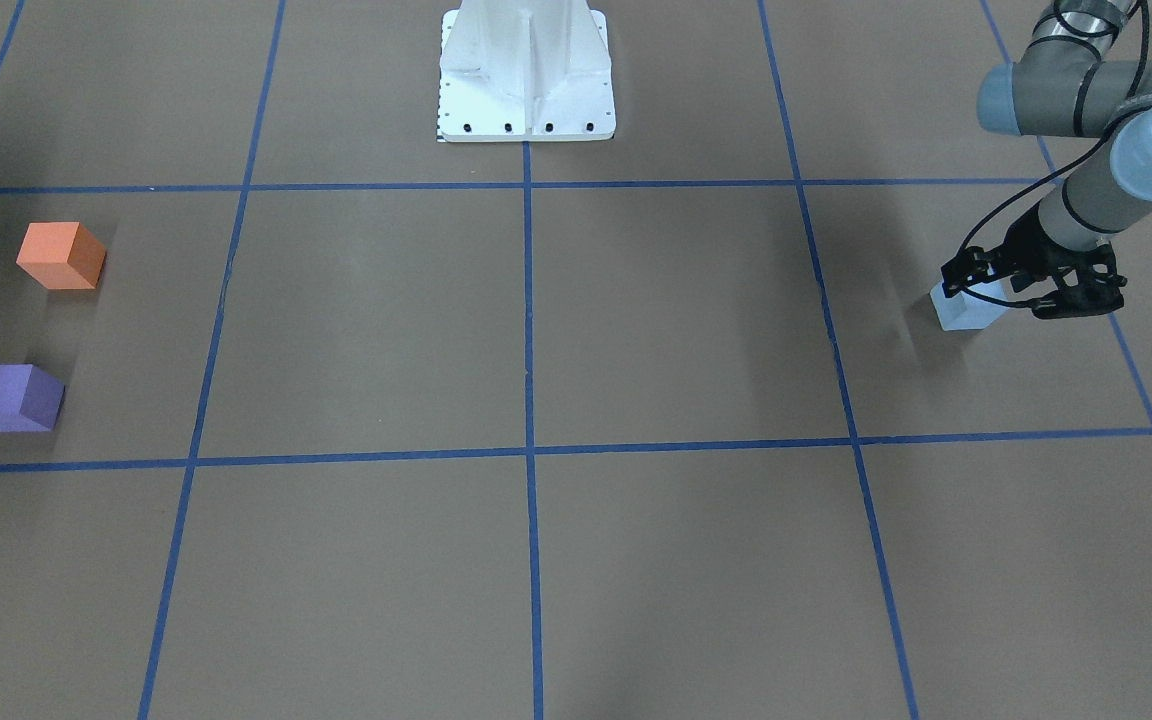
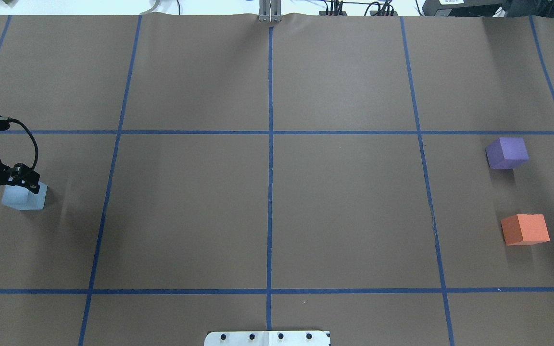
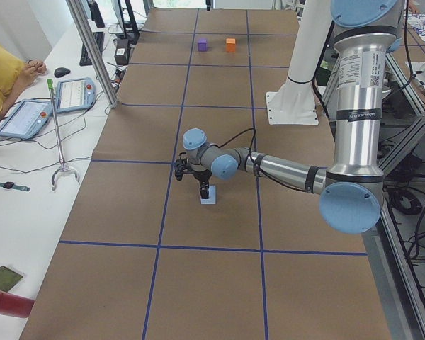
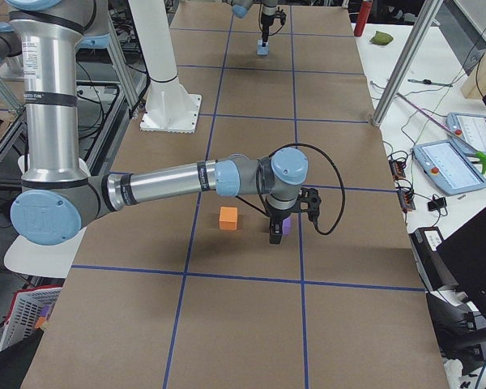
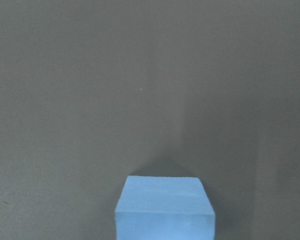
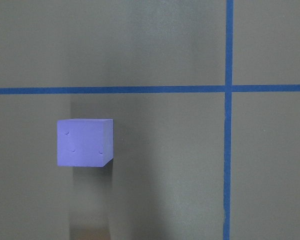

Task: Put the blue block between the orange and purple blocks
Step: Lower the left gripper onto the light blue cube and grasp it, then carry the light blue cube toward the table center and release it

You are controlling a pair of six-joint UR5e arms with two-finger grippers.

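Note:
The pale blue block sits on the brown table at the robot's far left, also seen in the overhead view and at the bottom of the left wrist view. My left gripper hangs just above it, fingers pointing down, and looks open; the block rests on the table. The orange block and the purple block sit apart at the far right, with a gap between them. My right gripper shows only in the exterior right view, over the purple block; it is open.
The white robot base stands at the table's middle back edge. Blue tape lines divide the table into squares. An operators' bench with tablets and a metal post runs along the far side.

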